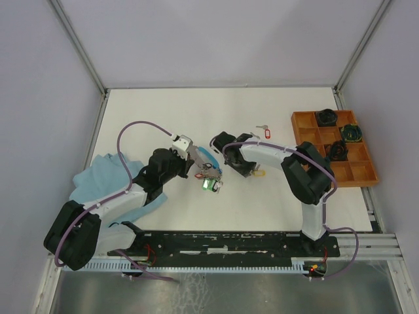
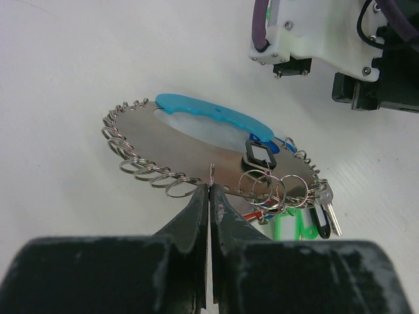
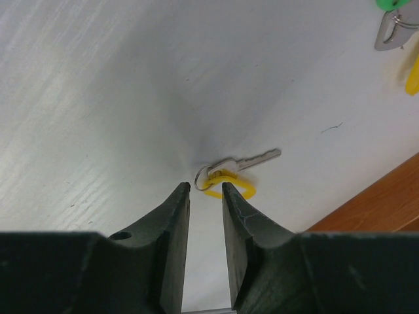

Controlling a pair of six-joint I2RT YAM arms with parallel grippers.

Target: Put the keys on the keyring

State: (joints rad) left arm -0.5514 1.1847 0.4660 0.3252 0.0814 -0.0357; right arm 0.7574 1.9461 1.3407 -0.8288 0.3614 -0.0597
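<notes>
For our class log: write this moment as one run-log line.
left gripper: shut on keyring | right gripper: open, near yellow-tagged key

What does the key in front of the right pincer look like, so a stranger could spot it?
On the white table, left of the orange tray, the open right pincer points at a silver key just beyond its tips. It carries a yellow tag; the loose key farther back beside the tray wears red.

A lab test cell: white table (image 1: 163, 111) walled by plain grey panels (image 1: 216, 39) on aluminium posts (image 1: 78, 46)
</notes>
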